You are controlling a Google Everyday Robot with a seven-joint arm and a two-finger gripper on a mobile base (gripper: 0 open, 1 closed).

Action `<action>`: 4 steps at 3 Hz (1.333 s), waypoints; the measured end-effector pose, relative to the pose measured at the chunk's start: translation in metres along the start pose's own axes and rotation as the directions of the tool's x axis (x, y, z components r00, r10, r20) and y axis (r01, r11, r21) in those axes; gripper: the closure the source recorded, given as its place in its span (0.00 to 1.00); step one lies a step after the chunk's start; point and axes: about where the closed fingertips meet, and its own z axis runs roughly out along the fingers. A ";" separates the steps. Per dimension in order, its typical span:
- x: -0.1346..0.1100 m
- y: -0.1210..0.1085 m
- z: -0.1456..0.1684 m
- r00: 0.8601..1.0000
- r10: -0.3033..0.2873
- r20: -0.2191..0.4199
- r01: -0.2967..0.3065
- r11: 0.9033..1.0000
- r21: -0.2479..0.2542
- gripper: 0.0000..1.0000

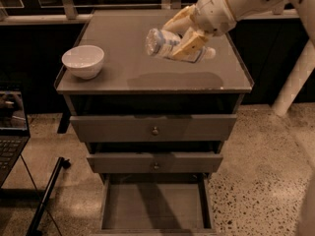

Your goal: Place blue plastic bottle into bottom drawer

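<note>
Gripper [178, 37] in the upper middle of the frame is clenched on the blue plastic bottle [156, 41]. It holds the bottle on its side in the air above the worktop [147, 80]. White bowl [83, 60] sits on the worktop at the left. Low in the frame, the bottom drawer [155, 210] is pulled open.

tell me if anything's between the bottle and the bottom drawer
The gripper holds the blue plastic bottle over the cabinet top, which blocks a straight drop. The bottom drawer is pulled out further forward; nothing visible lies in it.
</note>
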 end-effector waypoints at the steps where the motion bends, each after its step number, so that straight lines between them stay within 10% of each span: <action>1: -0.012 0.025 -0.012 0.998 -0.001 0.069 -0.007 0.994 0.112 1.00; 4: 0.014 0.076 0.019 0.990 0.087 0.114 -0.101 0.987 0.124 1.00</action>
